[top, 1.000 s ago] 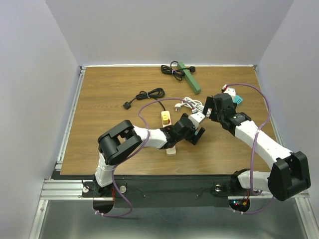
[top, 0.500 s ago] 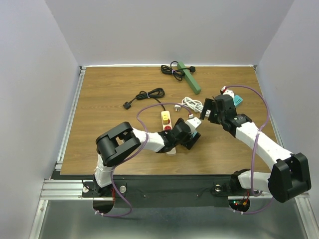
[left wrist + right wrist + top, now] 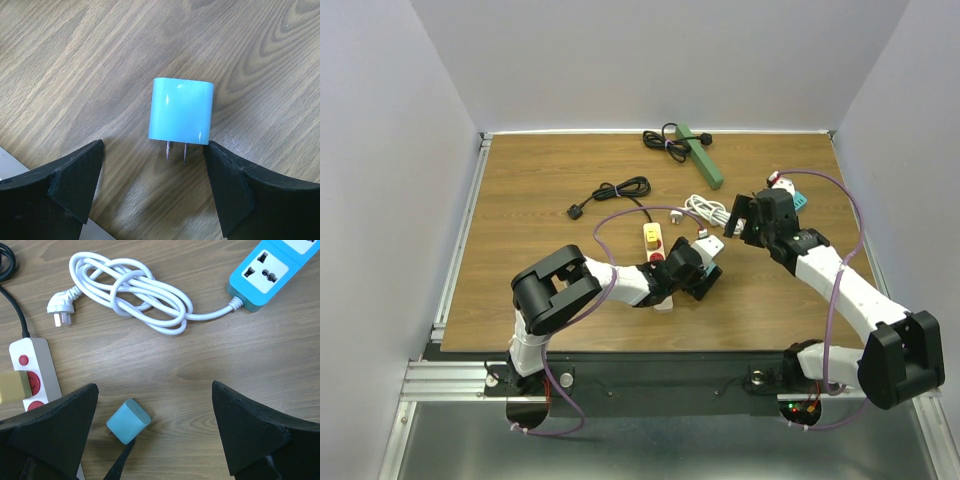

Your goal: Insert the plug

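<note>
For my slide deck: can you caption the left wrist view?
Left gripper open before a blue plug lying on the wooden table, its prongs pointing back between the fingers.

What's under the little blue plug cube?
Only the wooden table. The blue plug lies flat on bare wood, its two metal prongs sticking out along the tabletop. Its underside and the wood right beneath it are hidden by the plug itself.

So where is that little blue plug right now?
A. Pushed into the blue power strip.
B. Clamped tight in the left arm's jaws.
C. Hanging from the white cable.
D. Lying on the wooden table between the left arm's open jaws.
D: the blue plug lies flat on the table, its prongs bare, with the left arm's jaws open on either side.
</note>
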`<state>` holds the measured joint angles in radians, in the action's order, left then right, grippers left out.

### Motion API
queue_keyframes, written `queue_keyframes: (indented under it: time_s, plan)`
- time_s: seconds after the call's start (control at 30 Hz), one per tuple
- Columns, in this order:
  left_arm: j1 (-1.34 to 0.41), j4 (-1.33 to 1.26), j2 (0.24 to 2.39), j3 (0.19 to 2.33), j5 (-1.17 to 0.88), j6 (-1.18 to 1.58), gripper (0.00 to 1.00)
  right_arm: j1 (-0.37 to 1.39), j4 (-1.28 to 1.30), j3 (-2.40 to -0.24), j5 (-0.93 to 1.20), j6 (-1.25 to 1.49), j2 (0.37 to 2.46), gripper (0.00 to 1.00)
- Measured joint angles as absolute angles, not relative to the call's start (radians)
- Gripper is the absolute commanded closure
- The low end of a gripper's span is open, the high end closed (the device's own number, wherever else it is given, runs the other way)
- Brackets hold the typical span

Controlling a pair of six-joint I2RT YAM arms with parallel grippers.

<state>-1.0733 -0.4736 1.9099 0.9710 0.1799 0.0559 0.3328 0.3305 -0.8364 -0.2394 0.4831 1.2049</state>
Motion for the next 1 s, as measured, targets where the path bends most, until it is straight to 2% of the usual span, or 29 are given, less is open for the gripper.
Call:
queue_keyframes:
  time_s: [0.07, 0.13, 0.17, 0.27, 0.47, 0.6, 0.67, 0.77, 0.8, 0.87, 0.9, 0.97, 1.0]
  plan:
    - [-1.073, -0.473, 1.91, 0.973, 0.176, 0.054, 0.15, 0.331, 0.331, -0.836, -0.236, 0.483, 1.205, 0.0]
    - [-1.073, -0.47, 1.913, 0.979, 0.168, 0.05, 0.34, 0.327, 0.33, -0.835, -0.232, 0.483, 1.205, 0.0]
    - [-1.073, -0.469, 1.914, 0.982, 0.163, 0.046, 0.47, 0.327, 0.329, -0.834, -0.23, 0.483, 1.205, 0.0]
    - [-1.073, -0.471, 1.916, 0.985, 0.152, 0.039, 0.65, 0.327, 0.327, -0.825, -0.216, 0.482, 1.205, 0.0]
    - [-1.052, -0.513, 1.892, 0.938, 0.088, 0.026, 0.77, 0.326, 0.327, -0.791, -0.154, 0.469, 1.206, 0.0]
    - [-1.032, -0.546, 1.828, 0.859, 0.051, 0.026, 0.8, 0.325, 0.328, -0.767, -0.094, 0.466, 1.213, 0.0]
    - [-1.025, -0.562, 1.797, 0.831, 0.038, 0.027, 0.74, 0.32, 0.327, -0.755, -0.073, 0.463, 1.225, 0.0]
    - [-1.019, -0.596, 1.777, 0.817, 0.026, 0.028, 0.48, 0.31, 0.329, -0.752, -0.054, 0.459, 1.245, 0.0]
    - [-1.019, -0.604, 1.774, 0.814, 0.02, 0.025, 0.34, 0.307, 0.329, -0.752, -0.047, 0.457, 1.246, 0.0]
    - [-1.019, -0.619, 1.771, 0.812, 0.006, 0.033, 0.27, 0.298, 0.328, -0.752, -0.039, 0.452, 1.246, 0.0]
    - [-1.019, -0.625, 1.771, 0.812, -0.002, 0.029, 0.17, 0.292, 0.327, -0.753, -0.034, 0.449, 1.246, 0.0]
    - [-1.019, -0.635, 1.771, 0.812, -0.011, 0.031, 0.04, 0.274, 0.328, -0.753, -0.025, 0.448, 1.246, 0.0]
    - [-1.019, -0.64, 1.771, 0.812, -0.017, 0.035, 0.02, 0.265, 0.328, -0.753, -0.022, 0.448, 1.246, 0.0]
